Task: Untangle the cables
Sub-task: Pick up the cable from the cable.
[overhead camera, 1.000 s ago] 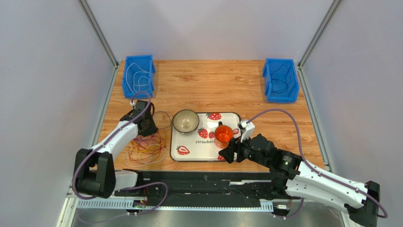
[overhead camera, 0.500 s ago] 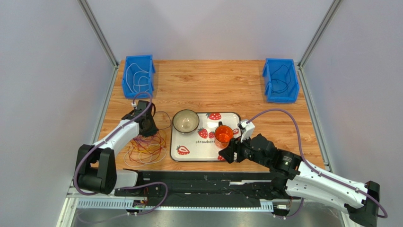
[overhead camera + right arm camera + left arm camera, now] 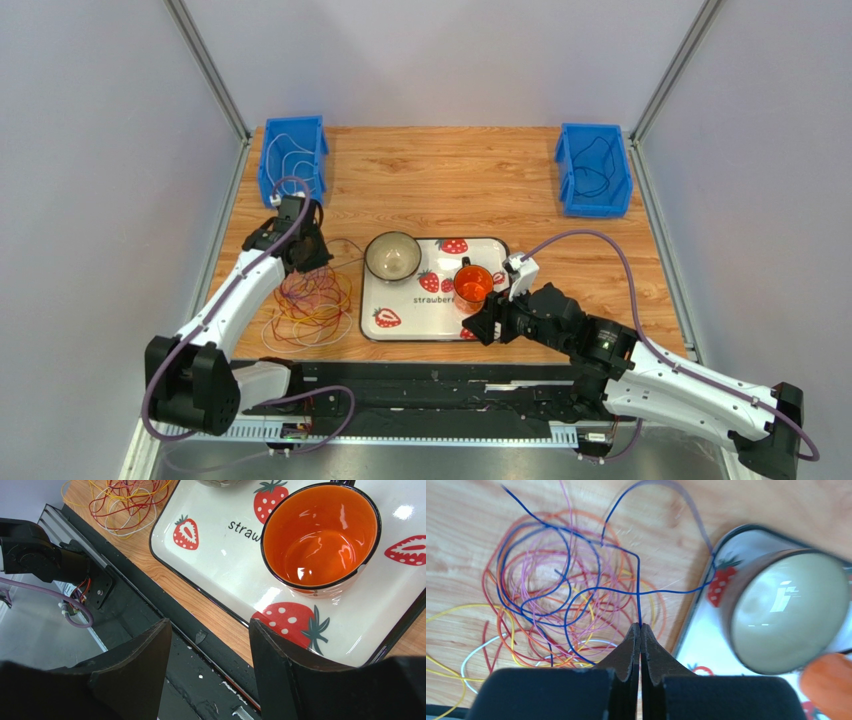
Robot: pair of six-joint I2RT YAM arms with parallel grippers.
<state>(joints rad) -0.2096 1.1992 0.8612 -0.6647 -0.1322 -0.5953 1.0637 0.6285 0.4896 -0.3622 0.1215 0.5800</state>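
The cables (image 3: 310, 305) lie in a loose tangle of yellow, orange, red, pink, white and blue loops on the wooden table, left of the tray. The left wrist view shows the tangle (image 3: 551, 595) under my left gripper (image 3: 640, 626), whose jaws are pressed together on a blue cable (image 3: 638, 595) rising out of the pile. From the top, the left gripper (image 3: 305, 255) hangs over the tangle's far edge. My right gripper (image 3: 210, 625) stands open with nothing in it, above the table's near edge by the tray (image 3: 215, 575). Its own view catches the cables (image 3: 127, 500) at the top left.
The strawberry tray (image 3: 410, 320) holds a pale bowl (image 3: 392, 256) and an orange cup (image 3: 472, 283). A blue bin (image 3: 293, 160) at the far left contains a white cable; another blue bin (image 3: 594, 170) at the far right contains a dark one. A black rail (image 3: 430, 385) runs along the near edge.
My left gripper has shut on the blue cable and moved away from the near edge, toward the left bin. The right arm has not moved.
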